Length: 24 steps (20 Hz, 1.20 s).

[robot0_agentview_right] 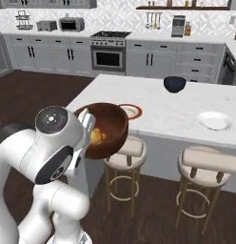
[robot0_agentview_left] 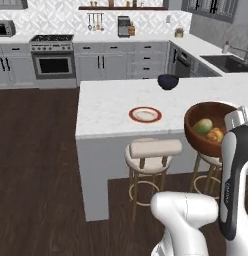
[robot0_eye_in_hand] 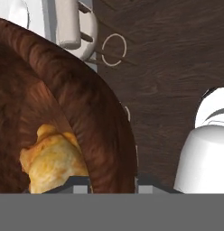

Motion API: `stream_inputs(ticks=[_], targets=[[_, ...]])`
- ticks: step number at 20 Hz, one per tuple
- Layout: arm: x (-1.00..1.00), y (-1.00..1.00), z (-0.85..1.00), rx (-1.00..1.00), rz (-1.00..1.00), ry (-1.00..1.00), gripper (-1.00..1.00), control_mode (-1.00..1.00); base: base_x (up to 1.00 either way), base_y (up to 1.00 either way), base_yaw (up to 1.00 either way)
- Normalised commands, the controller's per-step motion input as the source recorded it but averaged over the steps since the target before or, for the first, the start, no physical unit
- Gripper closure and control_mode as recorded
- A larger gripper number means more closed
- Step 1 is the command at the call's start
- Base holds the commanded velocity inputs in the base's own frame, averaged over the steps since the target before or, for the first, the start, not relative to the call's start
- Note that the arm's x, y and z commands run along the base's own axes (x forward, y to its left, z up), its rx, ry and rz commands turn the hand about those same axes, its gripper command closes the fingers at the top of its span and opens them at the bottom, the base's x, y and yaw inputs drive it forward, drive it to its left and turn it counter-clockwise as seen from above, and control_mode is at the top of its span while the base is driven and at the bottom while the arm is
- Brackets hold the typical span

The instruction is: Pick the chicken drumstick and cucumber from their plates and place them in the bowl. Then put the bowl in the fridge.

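The reddish-brown bowl (robot0_agentview_left: 208,112) hangs off the counter, over the stools, with my gripper (robot0_eye_in_hand: 114,180) shut on its rim (robot0_eye_in_hand: 109,144). Inside lie the yellowish-green cucumber (robot0_agentview_left: 202,126) and the golden chicken drumstick (robot0_agentview_left: 215,135), which the hand view shows close up as the drumstick (robot0_eye_in_hand: 53,158). In the right base view the bowl (robot0_agentview_right: 113,126) sits just past my gripper (robot0_agentview_right: 87,125). The red-rimmed plate (robot0_agentview_left: 145,114) and the white plate (robot0_agentview_right: 214,120) stand bare on the island counter (robot0_agentview_left: 106,105). The fridge is out of view.
A small dark bowl (robot0_agentview_left: 168,81) stands at the island's far side. Two cushioned stools (robot0_agentview_left: 152,150) (robot0_agentview_right: 212,167) stand under the counter's front edge. Cupboards, an oven (robot0_agentview_left: 53,64) and a sink (robot0_agentview_left: 226,61) line the back walls. Dark wood floor lies open to the left.
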Motion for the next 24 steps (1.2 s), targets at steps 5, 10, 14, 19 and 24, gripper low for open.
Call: stream_inputs(ticks=[5, 10, 14, 19, 24], targets=[[0.00, 0.00, 0.00, 0.00, 0.00, 0.00, 1.00, 1.00, 0.36, 1.00, 0.29], [0.00, 0.00, 0.00, 0.00, 0.00, 0.00, 1.00, 1.00, 0.47, 1.00, 0.24], [0.00, 0.00, 0.00, 0.00, 0.00, 0.00, 1.00, 1.00, 0.36, 1.00, 0.07], [0.00, 0.00, 0.00, 0.00, 0.00, 0.00, 1.00, 1.00, 0.73, 1.00, 0.00], [0.00, 0.00, 0.00, 0.00, 0.00, 0.00, 1.00, 1.00, 1.00, 1.00, -0.05]])
